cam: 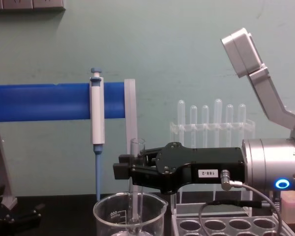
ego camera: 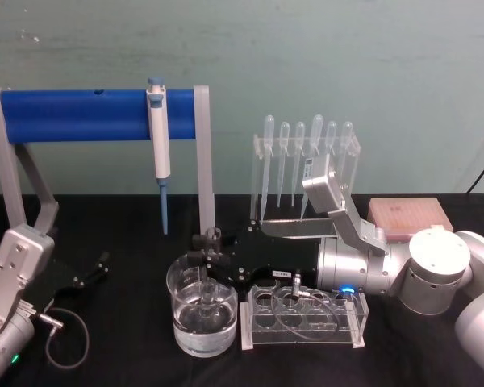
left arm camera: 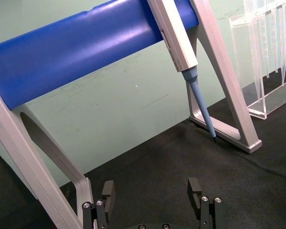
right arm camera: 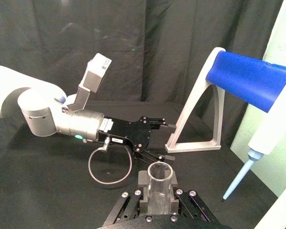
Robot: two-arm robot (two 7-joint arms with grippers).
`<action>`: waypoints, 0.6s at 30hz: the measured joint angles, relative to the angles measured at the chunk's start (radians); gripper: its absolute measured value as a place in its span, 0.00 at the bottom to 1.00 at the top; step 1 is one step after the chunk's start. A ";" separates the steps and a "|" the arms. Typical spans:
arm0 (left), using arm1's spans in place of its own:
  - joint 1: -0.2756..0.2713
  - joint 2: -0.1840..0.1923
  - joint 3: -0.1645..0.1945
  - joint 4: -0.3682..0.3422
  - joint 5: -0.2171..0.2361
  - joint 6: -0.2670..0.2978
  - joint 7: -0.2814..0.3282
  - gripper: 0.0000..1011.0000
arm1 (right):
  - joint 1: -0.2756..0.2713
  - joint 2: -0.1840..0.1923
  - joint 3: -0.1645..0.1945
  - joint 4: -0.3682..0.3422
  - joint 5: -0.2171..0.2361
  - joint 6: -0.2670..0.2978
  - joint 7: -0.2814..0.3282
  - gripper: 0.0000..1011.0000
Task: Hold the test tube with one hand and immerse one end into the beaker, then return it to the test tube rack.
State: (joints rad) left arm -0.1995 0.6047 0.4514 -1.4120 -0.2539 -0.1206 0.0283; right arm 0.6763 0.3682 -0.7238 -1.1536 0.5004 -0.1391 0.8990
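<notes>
The test tube (cam: 136, 147) stands upright with its lower end down inside the beaker (cam: 108, 216), and its flared rim rises above the fingers. My right gripper (cam: 130, 171), black with a "188-2" label, reaches in from the right and is shut on the test tube above the beaker's rim. From the head view the right gripper (ego camera: 209, 240) hovers over the beaker (ego camera: 185, 322), which holds some clear liquid, with the tube (ego camera: 206, 297) inside it. The right wrist view looks down the tube's open mouth (right arm camera: 160, 179). My left gripper (ego camera: 89, 272) rests open at the far left.
A clear rack with round holes (ego camera: 302, 318) stands right beside the beaker. Behind are a rack of pipettes (ego camera: 306, 161), a blue bar stand (ego camera: 81, 115) carrying a white-and-blue pipettor (ego camera: 158, 129), and a pinkish box (ego camera: 407, 214).
</notes>
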 joint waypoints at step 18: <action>0.000 0.000 0.000 0.000 0.000 0.000 0.000 0.99 | 0.000 0.000 0.000 0.000 0.000 0.000 0.000 0.22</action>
State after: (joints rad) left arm -0.1995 0.6047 0.4514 -1.4120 -0.2539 -0.1205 0.0283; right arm 0.6763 0.3682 -0.7238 -1.1535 0.5004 -0.1391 0.8985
